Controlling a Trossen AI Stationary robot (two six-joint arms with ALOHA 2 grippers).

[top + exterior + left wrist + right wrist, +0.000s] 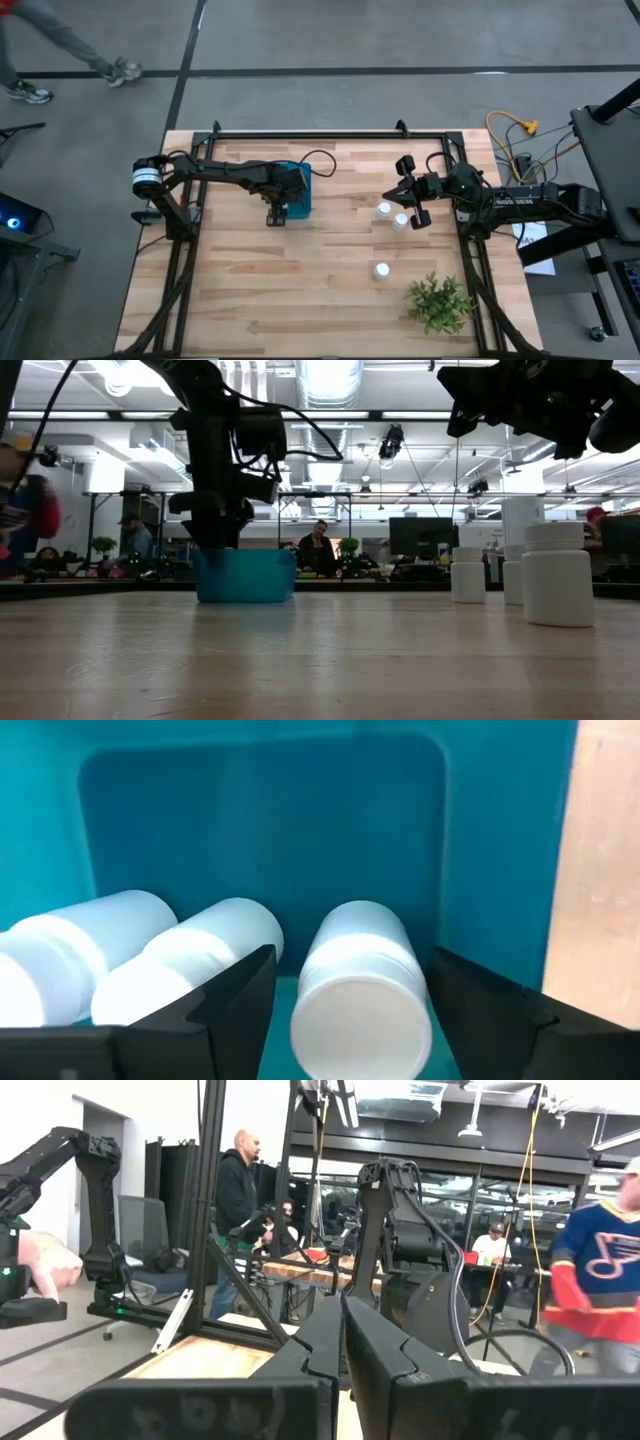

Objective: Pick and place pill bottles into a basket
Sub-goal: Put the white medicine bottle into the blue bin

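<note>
The blue basket [300, 190] stands on the table's left half. My left gripper [283, 200] points down into it, open. In the left wrist view three white pill bottles lie on their sides on the basket's floor [260, 840]: one [360, 990] between my open fingers [240, 1010] with a gap on each side, two [200, 960] [70, 955] beside it. Three more bottles stand upright on the table at the right [384, 209] [400, 221] [381, 270]. My right gripper [400, 190] is shut and empty, high above the table [520, 400] near the far two.
A green leafy plant [440, 300] stands at the near right, close to the nearest bottle. Bare wood lies between the basket and the bottles. A black frame runs along the table's far edge [310, 135]. People show in the room beyond the table.
</note>
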